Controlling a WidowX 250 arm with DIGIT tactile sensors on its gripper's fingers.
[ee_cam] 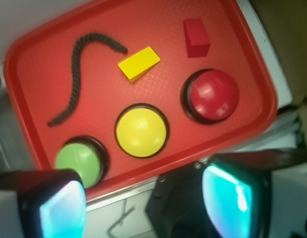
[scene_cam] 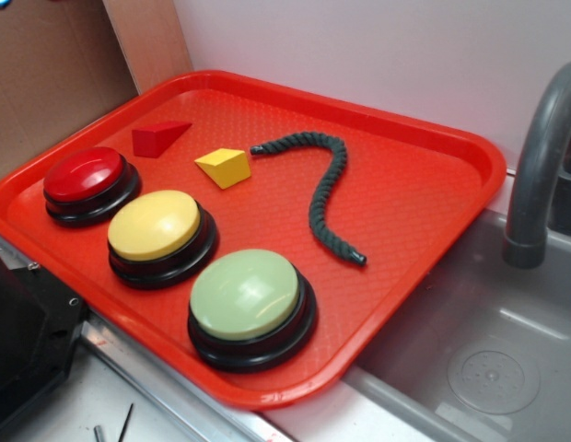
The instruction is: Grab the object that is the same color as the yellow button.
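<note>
Exterior view is showing a red tray [scene_cam: 424, 198] lying beside a grey sink [scene_cam: 470, 368]; the yellow button [scene_cam: 155, 226] is sitting between a red button [scene_cam: 83, 175] and a green button [scene_cam: 244, 295]; a dark rope [scene_cam: 327, 189] is curling nearby; the yellow wedge block [scene_cam: 225, 167] is resting on the tray behind the yellow button, beside a red wedge [scene_cam: 157, 138]; the gripper [ee_cam: 143, 198] is hovering high above the tray, out of this view, fingers spread and holding nothing.

Bright, even light; wrist view soft, jaws blurred, glare on red button [ee_cam: 211, 95].
</note>
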